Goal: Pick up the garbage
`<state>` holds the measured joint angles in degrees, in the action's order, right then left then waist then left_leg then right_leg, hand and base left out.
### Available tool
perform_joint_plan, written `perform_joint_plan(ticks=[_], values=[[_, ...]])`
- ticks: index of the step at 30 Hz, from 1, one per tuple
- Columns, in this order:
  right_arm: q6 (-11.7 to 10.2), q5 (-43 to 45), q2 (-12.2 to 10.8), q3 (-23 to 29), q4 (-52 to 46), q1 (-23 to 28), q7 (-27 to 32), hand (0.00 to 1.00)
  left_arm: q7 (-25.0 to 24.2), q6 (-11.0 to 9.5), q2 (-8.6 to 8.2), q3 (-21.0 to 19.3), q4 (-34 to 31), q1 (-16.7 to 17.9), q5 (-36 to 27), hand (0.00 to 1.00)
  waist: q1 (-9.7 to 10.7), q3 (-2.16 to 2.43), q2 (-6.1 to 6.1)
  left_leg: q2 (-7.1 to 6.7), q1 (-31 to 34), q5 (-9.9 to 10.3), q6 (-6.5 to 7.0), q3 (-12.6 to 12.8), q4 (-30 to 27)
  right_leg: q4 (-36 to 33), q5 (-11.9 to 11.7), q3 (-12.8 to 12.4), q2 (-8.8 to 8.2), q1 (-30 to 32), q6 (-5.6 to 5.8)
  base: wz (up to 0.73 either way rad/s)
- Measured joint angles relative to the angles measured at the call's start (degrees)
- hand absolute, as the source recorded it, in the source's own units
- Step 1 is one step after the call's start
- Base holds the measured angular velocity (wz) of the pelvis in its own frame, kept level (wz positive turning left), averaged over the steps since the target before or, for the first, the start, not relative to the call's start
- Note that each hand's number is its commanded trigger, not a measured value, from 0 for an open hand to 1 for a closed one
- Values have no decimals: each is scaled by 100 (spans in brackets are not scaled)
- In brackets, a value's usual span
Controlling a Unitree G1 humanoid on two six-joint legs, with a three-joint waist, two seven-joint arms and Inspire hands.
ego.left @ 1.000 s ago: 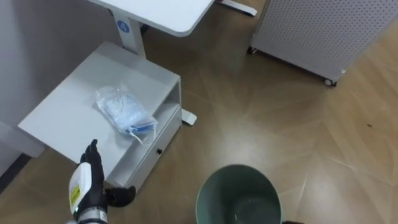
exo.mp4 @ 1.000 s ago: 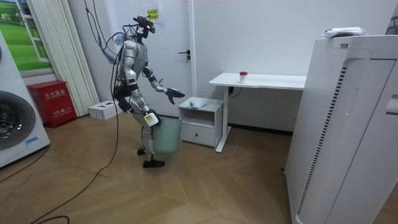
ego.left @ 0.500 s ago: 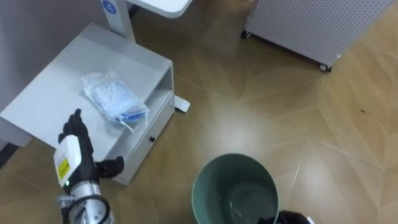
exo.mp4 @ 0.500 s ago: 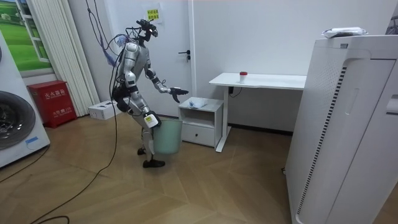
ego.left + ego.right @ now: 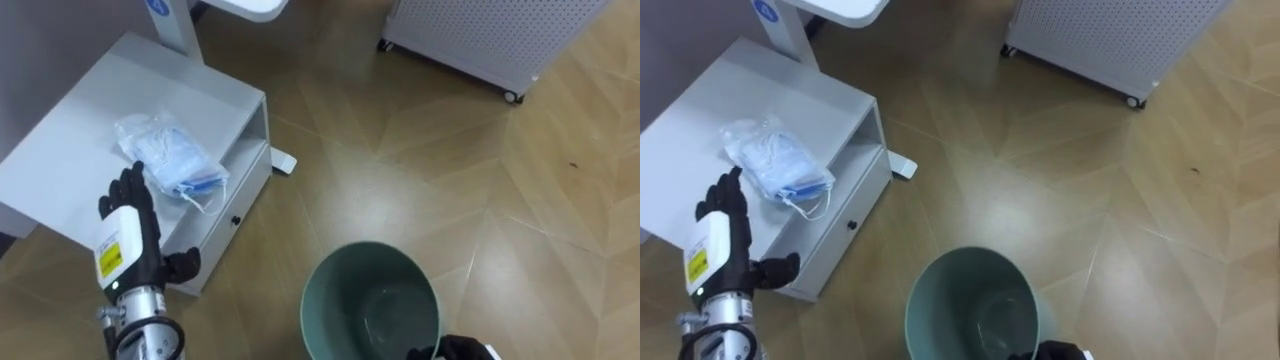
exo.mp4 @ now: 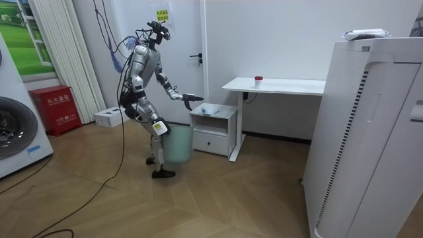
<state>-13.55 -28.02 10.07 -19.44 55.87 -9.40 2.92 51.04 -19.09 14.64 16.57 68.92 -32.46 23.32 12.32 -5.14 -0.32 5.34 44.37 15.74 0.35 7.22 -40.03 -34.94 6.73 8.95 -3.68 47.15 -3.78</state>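
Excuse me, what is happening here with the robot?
The robot stands at a low white cabinet beside a desk. Its left hand, fingers open, is stretched out over the cabinet top, close to a clear bag lying there; nothing is picked up yet. Its right hand is at the rim of a green bin.

Bright, even light is filling the room. A pale sheen is glinting on the floor (image 5: 370, 210); the cabinet shelf (image 5: 243, 150) is sitting in soft shade.
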Motion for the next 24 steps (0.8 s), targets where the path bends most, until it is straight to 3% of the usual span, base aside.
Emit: perform_joint_plan(ticks=[4, 9, 19, 24], values=[[81, -3, 166, -15, -235, 119, -47, 100, 1, 142, 16, -1, 9, -198, 15, 0, -2, 1, 54, 0, 84, 33, 23, 25, -94, -84, 12, -34, -10, 95, 15, -2], [103, -134, 207, -8, -293, 164, -29, 100, 0, 254, 33, 1, 21, -221, 128, 0, 38, 1, 54, 3, 180, 59, 39, 67, -189, -175, 13, -92, -13, 214, 17, -5], [90, -507, 265, 46, -389, 158, -49, 100, -15, 308, 68, 5, 89, -295, 126, 0, 225, 5, 55, 5, 718, 145, 69, 50, -652, -596, 72, -132, -25, 768, 3, 0], [112, -543, 258, 28, -357, 157, -64, 100, -57, 310, 131, 57, 206, -335, 148, 0, 287, 1, 61, 80, 810, 202, 44, 50, -758, -592, 56, -118, -8, 813, 3, -4]])
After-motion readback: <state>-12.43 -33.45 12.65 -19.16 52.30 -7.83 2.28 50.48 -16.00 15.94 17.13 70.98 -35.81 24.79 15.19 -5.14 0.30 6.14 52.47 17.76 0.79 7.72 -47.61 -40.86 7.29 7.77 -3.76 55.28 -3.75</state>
